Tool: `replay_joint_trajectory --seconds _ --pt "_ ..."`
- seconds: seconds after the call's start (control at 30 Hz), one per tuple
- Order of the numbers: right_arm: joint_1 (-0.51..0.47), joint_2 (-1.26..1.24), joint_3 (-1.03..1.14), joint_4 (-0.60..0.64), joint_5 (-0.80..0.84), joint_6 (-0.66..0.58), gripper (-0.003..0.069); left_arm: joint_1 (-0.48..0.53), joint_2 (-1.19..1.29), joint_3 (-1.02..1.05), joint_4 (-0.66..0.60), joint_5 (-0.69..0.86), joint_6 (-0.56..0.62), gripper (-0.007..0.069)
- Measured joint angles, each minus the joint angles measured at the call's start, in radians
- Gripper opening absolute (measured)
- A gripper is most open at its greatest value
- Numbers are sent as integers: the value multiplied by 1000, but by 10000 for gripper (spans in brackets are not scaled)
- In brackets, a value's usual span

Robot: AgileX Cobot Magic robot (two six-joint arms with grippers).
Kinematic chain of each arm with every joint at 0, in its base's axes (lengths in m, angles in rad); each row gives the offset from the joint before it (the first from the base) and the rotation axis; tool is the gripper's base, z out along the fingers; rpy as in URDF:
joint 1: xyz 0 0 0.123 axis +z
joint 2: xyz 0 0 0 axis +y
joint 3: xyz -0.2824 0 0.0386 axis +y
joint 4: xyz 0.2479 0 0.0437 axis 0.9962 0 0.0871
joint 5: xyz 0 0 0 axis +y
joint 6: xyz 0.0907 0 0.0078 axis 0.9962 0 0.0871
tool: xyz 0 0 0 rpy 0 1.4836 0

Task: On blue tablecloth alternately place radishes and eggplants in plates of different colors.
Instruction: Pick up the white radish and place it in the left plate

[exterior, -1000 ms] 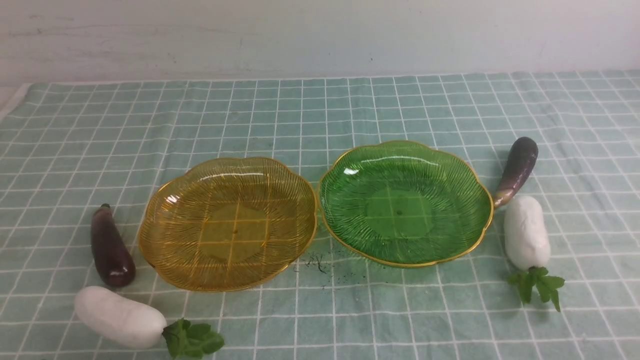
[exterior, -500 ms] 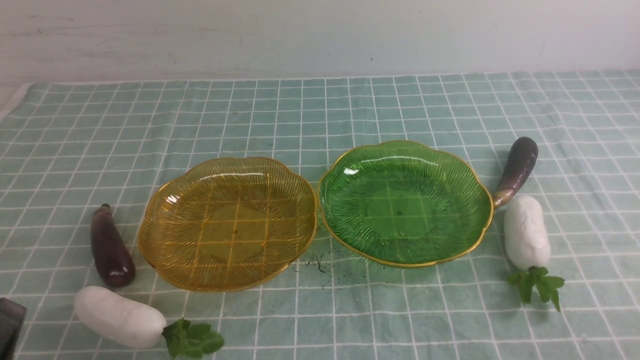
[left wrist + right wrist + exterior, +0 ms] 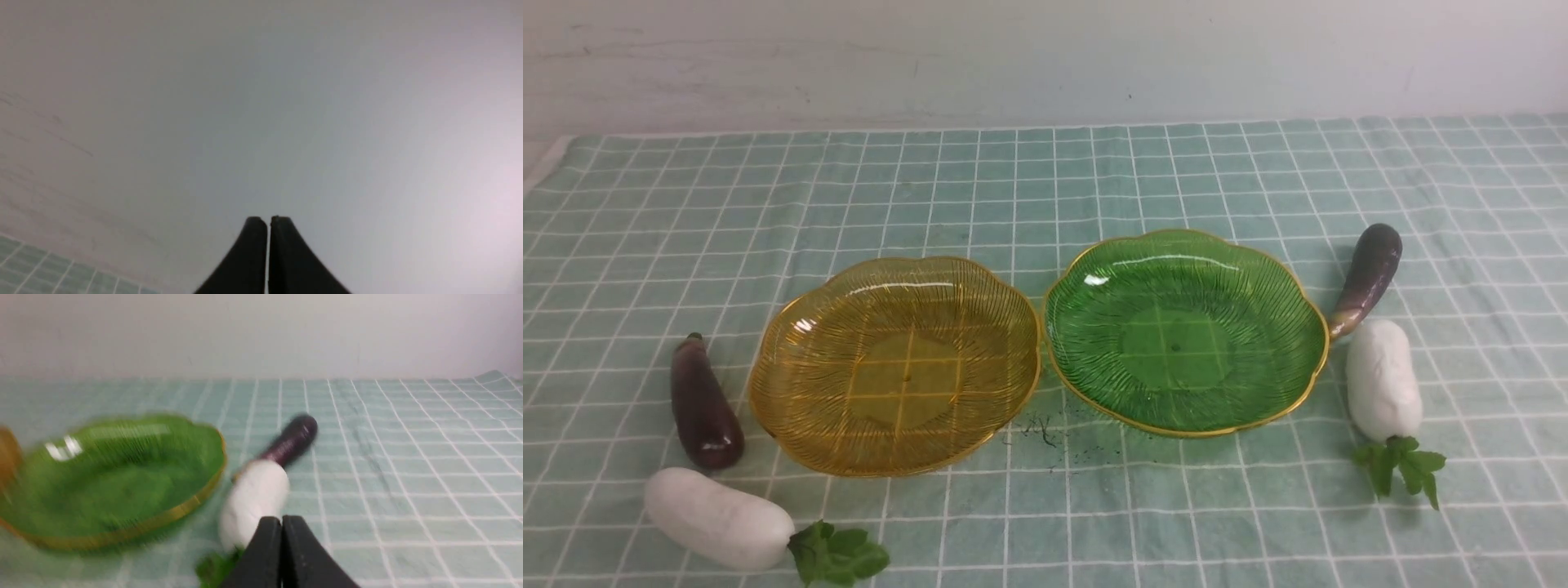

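Amber plate (image 3: 768, 359) and green plate (image 3: 1290, 310) side by side on blue tablecloth (image 3: 1013, 188), left eggplant (image 3: 704, 404) and left radish (image 3: 719, 518) beside the amber, right eggplant (image 3: 1368, 273) and right radish (image 3: 1382, 380) beside the green, left gripper (image 3: 268, 220) pinched together on nothing, right gripper (image 3: 281, 520) likewise, seemingly near that radish through blur.

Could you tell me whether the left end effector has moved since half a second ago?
Yes. The left end effector sat left of the nearer white radish in the front view; it has withdrawn out of frame.
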Motion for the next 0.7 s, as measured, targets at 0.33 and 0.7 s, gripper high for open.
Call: replay_joint_trajectory --seconds 0.33,0.7 --pt "0 0 0 340 -201 182 -13 0 685 -299 237 906 73 -8" --pt "0 0 -3 351 -217 228 -13 135 897 -299 434 784 -150 16"
